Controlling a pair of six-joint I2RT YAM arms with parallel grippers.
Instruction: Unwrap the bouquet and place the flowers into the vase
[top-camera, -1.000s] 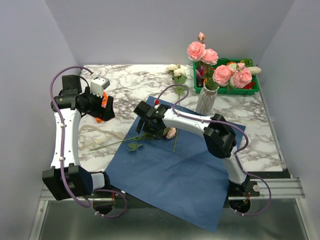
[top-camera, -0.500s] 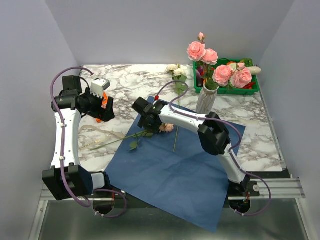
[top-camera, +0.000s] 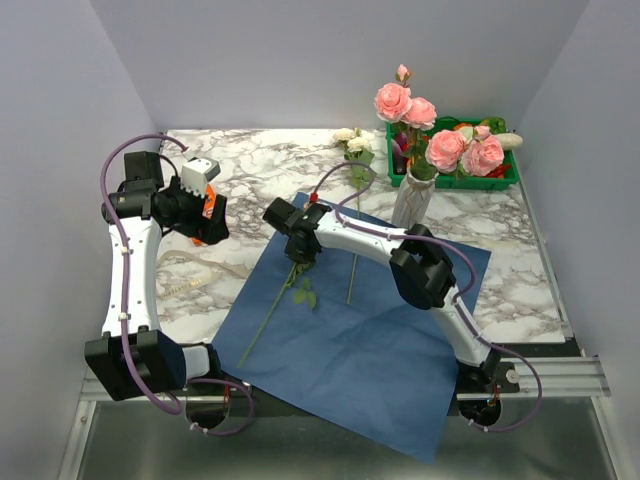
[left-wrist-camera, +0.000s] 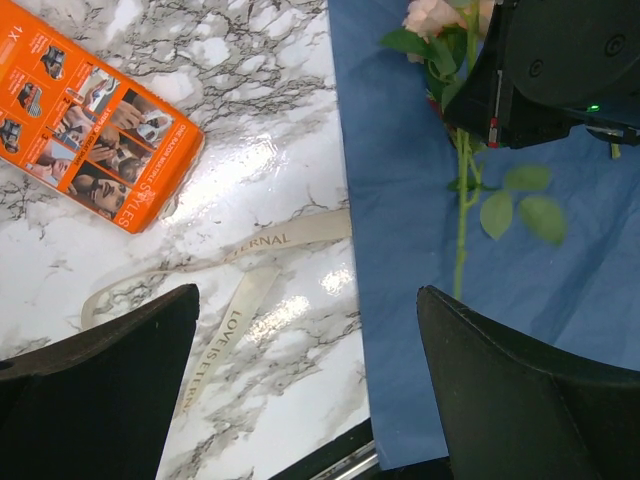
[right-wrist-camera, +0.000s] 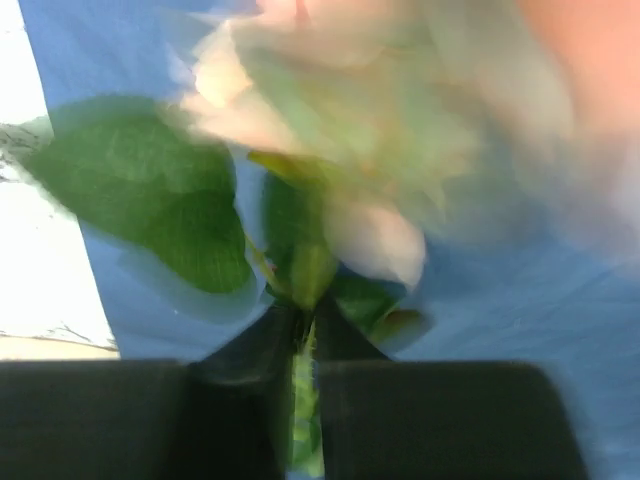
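In the top view, the right gripper (top-camera: 300, 247) at centre frame has closed within the last second. The rose (top-camera: 302, 295) it was reaching for no longer lies pointing left. Its stem now slants toward the lower left over the blue paper (top-camera: 360, 350). The pick looks made, so what remains for this rose is the carry to the vase (top-camera: 410, 205) at upper right, which already holds several pink roses. Another stem (top-camera: 352, 272) lies on the paper nearby. The left gripper (top-camera: 210, 226) has not moved from mid-left.

In the left wrist view, the left gripper (left-wrist-camera: 308, 300) has its jaws wide apart, holding nothing. Between them lies a beige ribbon (left-wrist-camera: 250, 290) printed "LOVE IS ETERNAL". An orange packet (left-wrist-camera: 95, 150) sits at upper left, its print mostly too small to read. The rose stem runs down the blue sheet at upper right.

In the right wrist view, the jaws are pinched together on the green stem just under the blurred bloom, at lower centre.
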